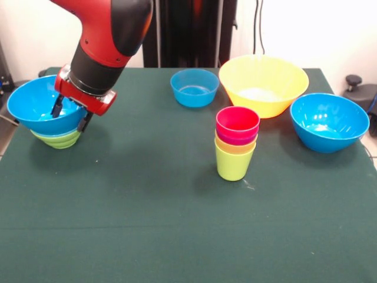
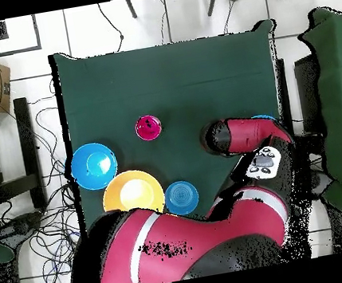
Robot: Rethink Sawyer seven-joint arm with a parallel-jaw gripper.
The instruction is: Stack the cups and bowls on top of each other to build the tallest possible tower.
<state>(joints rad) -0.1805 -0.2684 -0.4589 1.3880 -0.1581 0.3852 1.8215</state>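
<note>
My gripper (image 1: pixel 71 118) hangs at the table's left in the front view. Its fingers are apart and straddle the right rim of a large blue bowl (image 1: pixel 32 106), one finger (image 1: pixel 57 109) inside and the other outside. That bowl sits nested in a lime green bowl (image 1: pixel 59 140). A stack of cups (image 1: pixel 237 143) stands mid-table, lime green lowest, then yellow, purple and red on top; it also shows in the overhead view (image 2: pixel 148 127). In the overhead view the arm (image 2: pixel 237 133) hides the gripper and all but a sliver of the blue bowl (image 2: pixel 264 118).
A small blue bowl (image 1: pixel 194 87) (image 2: pixel 182 197), a very large yellow bowl (image 1: pixel 263 84) (image 2: pixel 133 193) and a large blue bowl (image 1: pixel 328 121) (image 2: pixel 93 166) stand apart along the far and right side of the green table (image 1: pixel 147 224).
</note>
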